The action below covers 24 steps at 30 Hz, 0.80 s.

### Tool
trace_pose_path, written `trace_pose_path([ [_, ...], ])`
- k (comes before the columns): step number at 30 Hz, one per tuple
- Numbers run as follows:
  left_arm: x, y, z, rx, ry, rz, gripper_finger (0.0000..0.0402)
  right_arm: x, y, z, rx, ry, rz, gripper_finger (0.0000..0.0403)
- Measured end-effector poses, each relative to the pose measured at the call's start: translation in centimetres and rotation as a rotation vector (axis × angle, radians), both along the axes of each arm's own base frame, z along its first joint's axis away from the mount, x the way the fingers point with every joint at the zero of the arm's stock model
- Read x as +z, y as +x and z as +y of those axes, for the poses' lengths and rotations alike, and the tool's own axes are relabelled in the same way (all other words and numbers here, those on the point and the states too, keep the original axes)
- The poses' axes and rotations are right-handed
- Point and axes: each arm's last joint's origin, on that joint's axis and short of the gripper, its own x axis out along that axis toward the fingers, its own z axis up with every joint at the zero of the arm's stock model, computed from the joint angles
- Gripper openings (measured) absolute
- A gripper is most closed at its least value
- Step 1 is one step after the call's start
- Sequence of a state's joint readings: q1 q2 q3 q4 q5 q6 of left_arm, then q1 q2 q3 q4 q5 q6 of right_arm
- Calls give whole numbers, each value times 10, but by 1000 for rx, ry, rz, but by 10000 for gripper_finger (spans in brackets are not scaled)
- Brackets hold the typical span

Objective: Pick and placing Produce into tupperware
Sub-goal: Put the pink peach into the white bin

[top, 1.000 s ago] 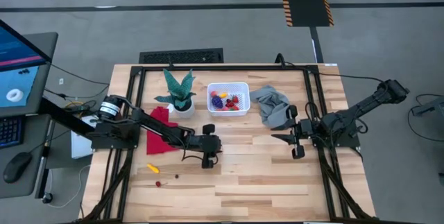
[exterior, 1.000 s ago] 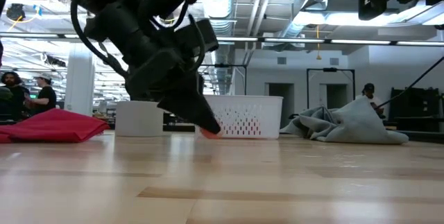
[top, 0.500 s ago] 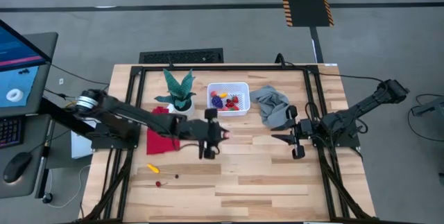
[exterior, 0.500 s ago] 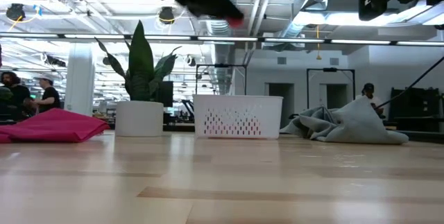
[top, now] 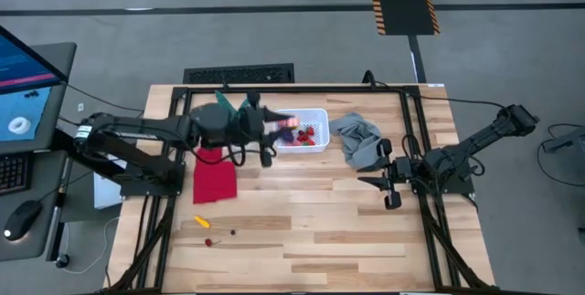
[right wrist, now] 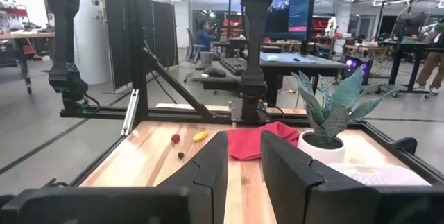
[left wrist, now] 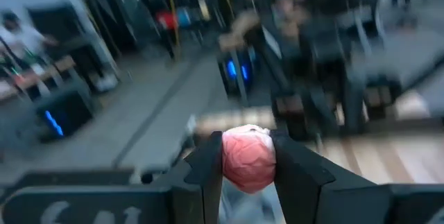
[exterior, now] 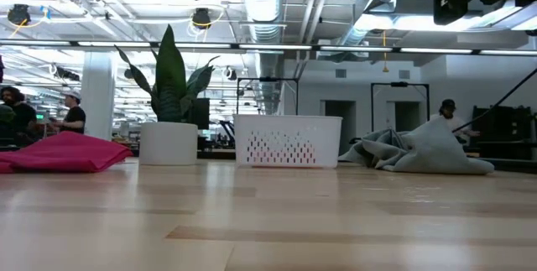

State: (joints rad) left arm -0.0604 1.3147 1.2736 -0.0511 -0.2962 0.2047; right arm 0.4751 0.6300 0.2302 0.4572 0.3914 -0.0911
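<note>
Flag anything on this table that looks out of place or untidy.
A grey cloth lies crumpled beside the tupperware. A yellow piece and two small dark pieces still sit loose near the table's front-left corner.

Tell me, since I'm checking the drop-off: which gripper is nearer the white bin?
Left. The left gripper, holding a pink ball, is at the white bin; the right gripper waits beyond the grey cloth.
</note>
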Motion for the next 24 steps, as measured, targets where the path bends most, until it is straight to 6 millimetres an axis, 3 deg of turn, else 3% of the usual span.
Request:
trace_pose_path([
  [6,15,0,24,57,14,-150,98,0,0,0,-1,-6,-1,108],
  [12,3,8,57,139,-64,-119,98,0,0,0,-1,-12,-1,108],
  [17,-25,27,82,179,-120,-22,98,0,0,0,-1,-14,-1,108],
  [24,-79,55,108,135,-202,185,98,0,0,0,-1,-14,-1,108],
])
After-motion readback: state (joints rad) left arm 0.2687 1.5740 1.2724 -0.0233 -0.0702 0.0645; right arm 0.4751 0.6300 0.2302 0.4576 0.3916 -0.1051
